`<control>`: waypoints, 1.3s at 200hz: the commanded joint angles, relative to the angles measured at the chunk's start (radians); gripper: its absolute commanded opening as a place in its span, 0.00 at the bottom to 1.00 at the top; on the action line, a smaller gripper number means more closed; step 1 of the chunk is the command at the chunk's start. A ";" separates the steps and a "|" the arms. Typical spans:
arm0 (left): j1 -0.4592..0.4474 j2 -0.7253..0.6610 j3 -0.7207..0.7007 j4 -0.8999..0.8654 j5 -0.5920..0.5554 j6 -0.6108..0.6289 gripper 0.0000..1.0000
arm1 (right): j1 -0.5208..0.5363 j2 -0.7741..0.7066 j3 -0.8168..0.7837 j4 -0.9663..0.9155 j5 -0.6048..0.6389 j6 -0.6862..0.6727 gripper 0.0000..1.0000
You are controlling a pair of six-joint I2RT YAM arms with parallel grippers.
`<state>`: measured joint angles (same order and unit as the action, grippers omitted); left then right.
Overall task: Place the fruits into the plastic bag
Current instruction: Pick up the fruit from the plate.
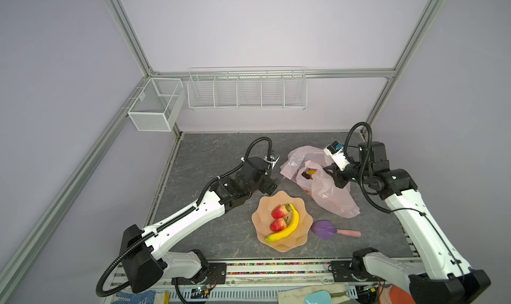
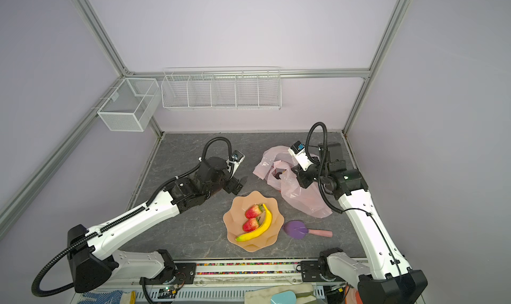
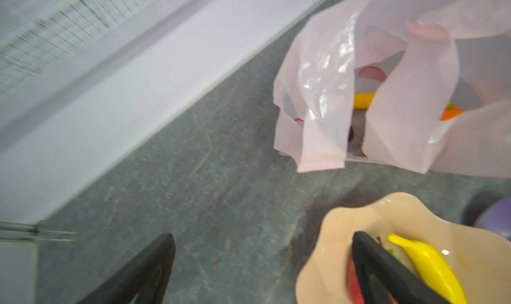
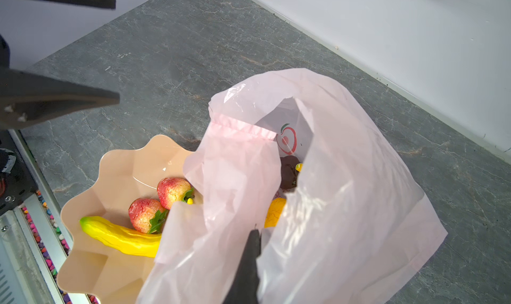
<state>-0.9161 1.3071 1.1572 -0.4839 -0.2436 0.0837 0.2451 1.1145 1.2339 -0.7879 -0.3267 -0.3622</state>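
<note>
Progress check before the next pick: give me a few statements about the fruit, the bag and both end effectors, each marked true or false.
1. Two strawberries lie in the bowl. True.
2. The bowl holds no banana. False: a banana lies beside the strawberries.
3. The right end effector is shut on the plastic bag. True.
4. The left end effector grips a strawberry. False: it is open and holds nothing.
5. The purple paddle is inside the plastic bag. False: it lies on the table beside the bowl.
6. A dark round fruit sits inside the plastic bag. True.
</note>
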 commanded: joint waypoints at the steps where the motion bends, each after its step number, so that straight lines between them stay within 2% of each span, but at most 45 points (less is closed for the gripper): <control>1: -0.010 0.058 -0.002 -0.203 0.192 -0.173 0.99 | 0.005 -0.013 -0.007 0.002 -0.011 0.006 0.07; 16: -0.030 0.105 -0.011 -0.216 0.252 -0.212 0.97 | 0.006 -0.014 -0.011 0.003 -0.011 0.006 0.07; 48: -0.065 0.238 0.027 -0.234 0.275 -0.222 0.95 | 0.008 -0.019 -0.017 0.007 -0.018 0.005 0.07; 67: -0.081 0.330 0.078 -0.248 0.272 -0.208 0.93 | 0.009 -0.019 -0.019 0.007 -0.016 0.005 0.07; 92: -0.087 0.486 0.190 -0.354 0.264 -0.190 0.89 | 0.008 -0.023 -0.017 0.010 -0.018 0.005 0.07; 114: -0.098 0.560 0.236 -0.373 0.250 -0.186 0.88 | 0.008 -0.027 -0.016 0.010 -0.019 0.005 0.07; 152: -0.105 0.620 0.285 -0.399 0.228 -0.179 0.85 | 0.009 -0.035 -0.013 0.006 -0.014 -0.003 0.07; 217: -0.114 0.643 0.254 -0.404 0.234 -0.181 0.75 | 0.009 -0.033 -0.002 -0.010 0.000 -0.017 0.07; 260: -0.115 0.633 0.241 -0.406 0.230 -0.185 0.60 | 0.008 -0.030 0.006 -0.013 0.009 -0.027 0.07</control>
<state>-1.0241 1.9362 1.4147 -0.8661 -0.0029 -0.0948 0.2504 1.0958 1.2304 -0.7891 -0.3176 -0.3599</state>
